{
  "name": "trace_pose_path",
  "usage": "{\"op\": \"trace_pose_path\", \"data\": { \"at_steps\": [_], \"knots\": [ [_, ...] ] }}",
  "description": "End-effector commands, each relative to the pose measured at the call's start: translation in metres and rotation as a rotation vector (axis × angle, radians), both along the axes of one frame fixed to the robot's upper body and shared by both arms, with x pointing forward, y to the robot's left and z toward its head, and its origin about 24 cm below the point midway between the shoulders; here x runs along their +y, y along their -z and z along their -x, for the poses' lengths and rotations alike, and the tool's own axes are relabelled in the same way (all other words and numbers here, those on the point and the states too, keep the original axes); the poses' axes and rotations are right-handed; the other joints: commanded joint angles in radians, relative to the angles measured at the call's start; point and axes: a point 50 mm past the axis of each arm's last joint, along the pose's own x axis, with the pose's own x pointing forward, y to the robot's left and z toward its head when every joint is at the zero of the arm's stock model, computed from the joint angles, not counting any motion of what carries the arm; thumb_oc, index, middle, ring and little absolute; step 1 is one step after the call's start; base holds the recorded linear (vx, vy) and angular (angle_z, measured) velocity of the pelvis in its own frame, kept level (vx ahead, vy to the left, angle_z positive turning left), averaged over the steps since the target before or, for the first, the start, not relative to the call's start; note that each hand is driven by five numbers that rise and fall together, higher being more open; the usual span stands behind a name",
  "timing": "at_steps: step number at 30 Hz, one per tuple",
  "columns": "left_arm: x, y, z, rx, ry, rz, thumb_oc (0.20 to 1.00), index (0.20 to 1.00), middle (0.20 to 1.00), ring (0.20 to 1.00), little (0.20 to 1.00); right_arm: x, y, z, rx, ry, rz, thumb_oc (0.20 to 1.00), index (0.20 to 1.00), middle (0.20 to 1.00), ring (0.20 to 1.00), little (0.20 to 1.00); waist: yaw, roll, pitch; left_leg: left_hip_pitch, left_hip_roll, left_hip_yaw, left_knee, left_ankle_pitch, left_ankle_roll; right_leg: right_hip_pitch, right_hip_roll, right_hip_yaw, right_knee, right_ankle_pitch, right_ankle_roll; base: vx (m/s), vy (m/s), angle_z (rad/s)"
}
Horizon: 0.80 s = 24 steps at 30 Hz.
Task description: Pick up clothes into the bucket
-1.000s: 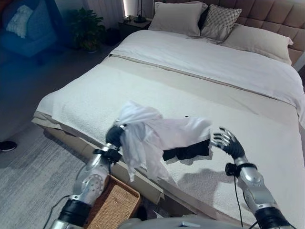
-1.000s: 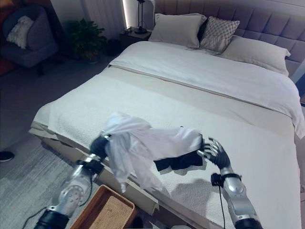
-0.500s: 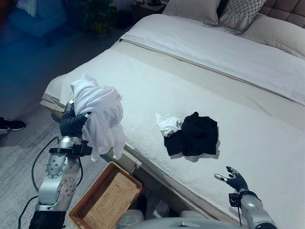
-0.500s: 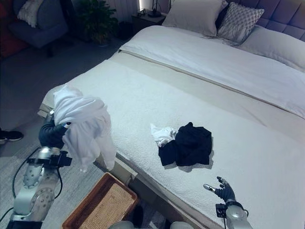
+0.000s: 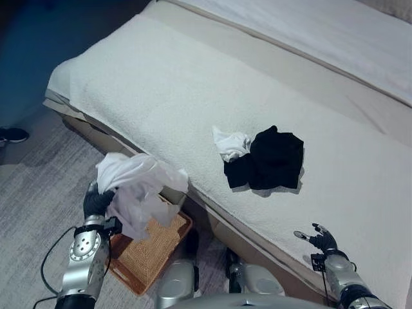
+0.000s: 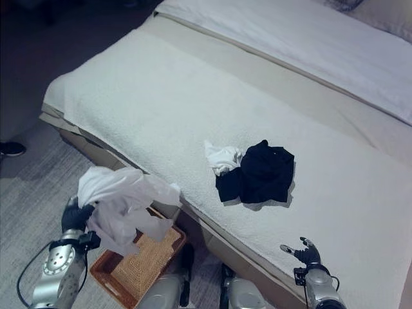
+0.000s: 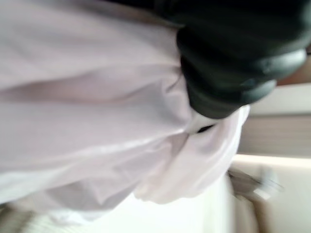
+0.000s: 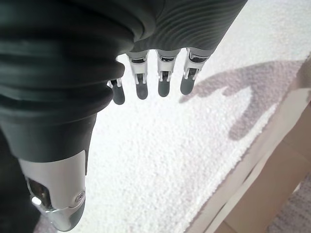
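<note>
White garment (image 5: 138,193) bunched, held in closed left hand (image 5: 96,202), hanging just above wicker basket (image 5: 147,253) on floor beside bed (image 5: 161,90). Black clothes (image 5: 271,159) w/ small white item (image 5: 230,143) touching, lying on bed. Right hand (image 5: 319,239) seen over bed edge, fingers straight, nothing held.

Bed (image 5: 148,96) under a white textured cover, crumpled black garment (image 5: 273,158) lying on it, small white cloth (image 5: 230,142) touching the garment's side, wicker basket (image 5: 148,254) on grey carpeted floor (image 5: 32,193) beside the bed.
</note>
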Motion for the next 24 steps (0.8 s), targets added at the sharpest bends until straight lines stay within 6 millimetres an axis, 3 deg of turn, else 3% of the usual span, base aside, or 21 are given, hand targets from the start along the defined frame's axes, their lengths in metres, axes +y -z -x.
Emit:
{"op": "trace_pose_path", "data": {
  "at_steps": [1,6,11,14,20,24],
  "knots": [
    [0.013,-0.016,-0.009,-0.070,-0.080,-0.129,0.200,0.200,0.200,0.200,0.200,-0.014,-0.016,-0.012,-0.066,0.001,0.090,1.000,1.000,1.000,1.000,1.000,0.011,-0.037,-0.007,-0.066,0.023,-0.008,0.153,-0.090,-0.033,-0.113,-0.104,-0.007,0.130,0.015,0.071,-0.04,0.027,0.01],
    [0.028,0.007,-0.008,0.119,-0.158,-0.307,0.200,0.200,0.200,0.200,0.200,-0.012,-0.025,-0.024,-0.130,0.002,0.122,1.000,1.000,1.000,1.000,1.000,0.008,-0.049,0.044,-0.122,0.024,-0.012,0.198,-0.098,-0.028,-0.166,-0.110,-0.001,0.175,0.007,0.070,-0.02,0.015,0.00],
    [0.036,0.015,-0.007,0.201,-0.187,-0.384,0.200,0.200,0.200,0.200,0.200,-0.012,-0.031,-0.033,-0.162,-0.001,0.142,1.000,1.000,1.000,1.000,1.000,0.006,-0.055,0.071,-0.163,0.023,-0.011,0.238,-0.105,-0.027,-0.200,-0.113,0.005,0.198,0.004,0.069,-0.03,0.013,0.01],
    [0.048,0.034,0.004,0.356,-0.226,-0.449,0.200,0.200,0.200,0.200,0.200,-0.010,-0.041,-0.045,-0.213,-0.012,0.161,1.000,1.000,1.000,1.000,1.000,0.002,-0.066,0.105,-0.209,0.026,-0.004,0.277,-0.112,-0.026,-0.243,-0.107,0.019,0.206,0.011,0.068,-0.01,0.012,-0.01],
    [0.055,0.044,0.006,0.464,-0.222,-0.496,0.200,0.200,0.200,0.200,0.200,-0.006,-0.053,-0.063,-0.267,-0.043,0.180,1.000,1.000,1.000,1.000,1.000,-0.005,-0.083,0.143,-0.274,0.035,0.005,0.313,-0.112,-0.026,-0.305,-0.096,0.035,0.216,0.021,0.071,-0.04,0.021,-0.11],
    [0.058,0.041,-0.003,0.490,-0.220,-0.528,0.200,0.200,0.200,0.200,0.200,-0.004,-0.064,-0.077,-0.319,-0.053,0.191,1.000,1.000,1.000,1.000,1.000,-0.010,-0.095,0.181,-0.331,0.042,0.005,0.355,-0.122,-0.023,-0.357,-0.093,0.042,0.244,0.021,0.069,-0.05,0.027,-0.03]
  ]
}}
